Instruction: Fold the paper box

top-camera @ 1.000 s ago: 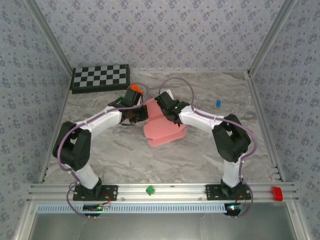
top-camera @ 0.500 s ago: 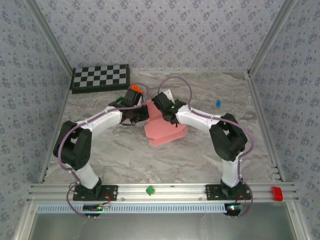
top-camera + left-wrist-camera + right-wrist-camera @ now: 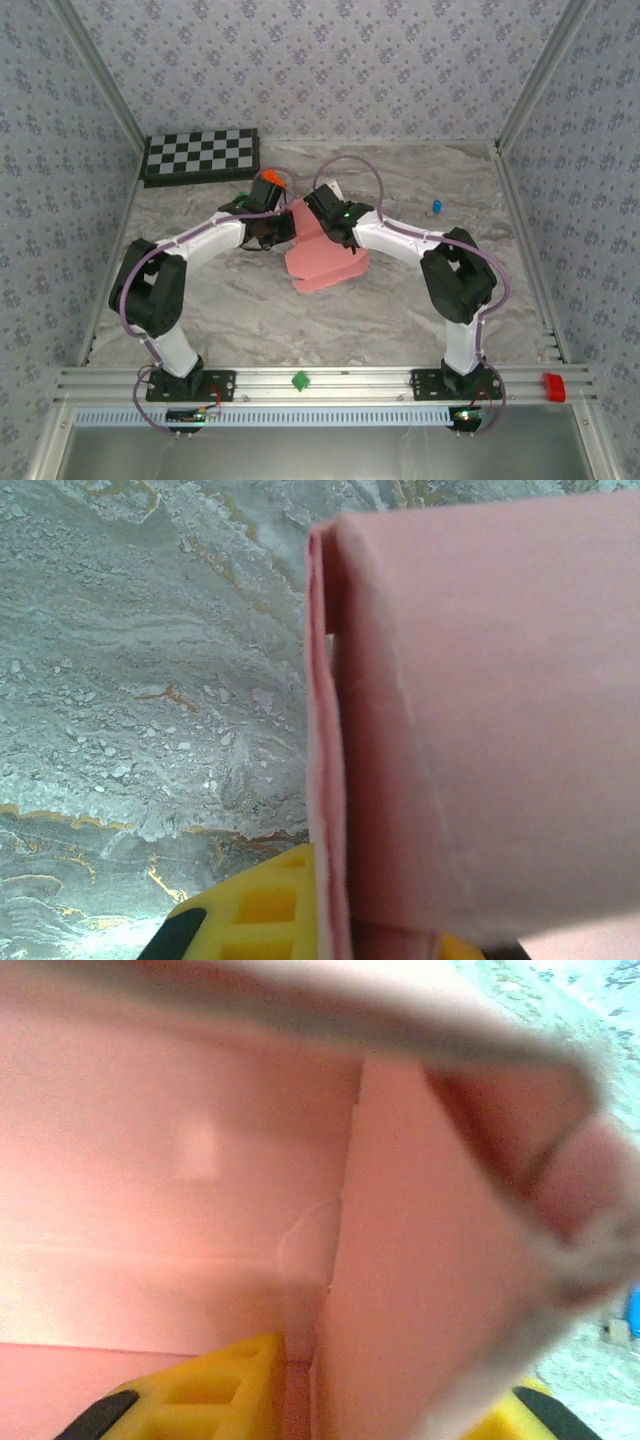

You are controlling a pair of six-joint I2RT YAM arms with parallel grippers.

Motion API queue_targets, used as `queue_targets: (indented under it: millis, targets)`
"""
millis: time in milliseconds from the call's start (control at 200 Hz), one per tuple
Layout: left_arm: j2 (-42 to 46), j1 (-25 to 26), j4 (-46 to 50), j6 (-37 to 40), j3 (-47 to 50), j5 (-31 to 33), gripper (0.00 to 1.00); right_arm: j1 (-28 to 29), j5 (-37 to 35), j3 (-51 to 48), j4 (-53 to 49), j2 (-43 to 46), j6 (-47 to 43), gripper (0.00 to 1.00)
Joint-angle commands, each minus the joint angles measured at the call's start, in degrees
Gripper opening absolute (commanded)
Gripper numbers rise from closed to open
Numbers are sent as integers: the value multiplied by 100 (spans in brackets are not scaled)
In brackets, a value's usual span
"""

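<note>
- Top external view: paper box [image 3: 325, 262], pink card, partly folded, lying mid-table [image 3: 400, 310] between the two arms and well apart from the checkerboard [image 3: 200, 153] at the far left corner.
- Left gripper [image 3: 283, 226]: at the box's left side, jaws closed on a doubled card edge. The left wrist view shows yellow fingers [image 3: 255, 920] clamping that edge above the marble.
- Right gripper [image 3: 318, 208]: at the box's far end, jaws partly open. The right wrist view shows an upright flap standing between its yellow fingers [image 3: 190, 1395].

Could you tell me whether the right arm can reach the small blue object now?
Probably yes: the blue object lies on open table nearby, but the right gripper has the paper box between its fingers.
</note>
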State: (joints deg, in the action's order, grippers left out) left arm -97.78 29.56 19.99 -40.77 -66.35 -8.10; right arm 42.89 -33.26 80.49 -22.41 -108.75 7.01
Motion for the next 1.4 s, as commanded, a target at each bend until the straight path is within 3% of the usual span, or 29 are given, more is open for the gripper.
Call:
queue_targets:
  millis: [0,155,320,555,885,1164,1394]
  targets:
    - [-40,-41,75,-130,-120,52,0,20,426,-68,81,289,-50,31]
    - [-57,-44,73,-159,-119,58,0,20,648,-81,105,358,-13,38]
    - [-54,-45,67,-181,-113,49,0,-14,771,-101,58,471,95,57]
    - [-57,-41,75,-216,-115,52,0,-140,956,-171,-93,732,374,70]
    - [43,-14,-41,-678,-63,70,0,-435,1650,-706,-93,1953,910,73]
    - [5,-4,2,-2007,-298,-85,0,-996,2851,-1562,-278,3400,1666,72]
    - [-140,210,807,-3156,-861,388,0,-1157,3033,-1844,-728,4112,2012,71]
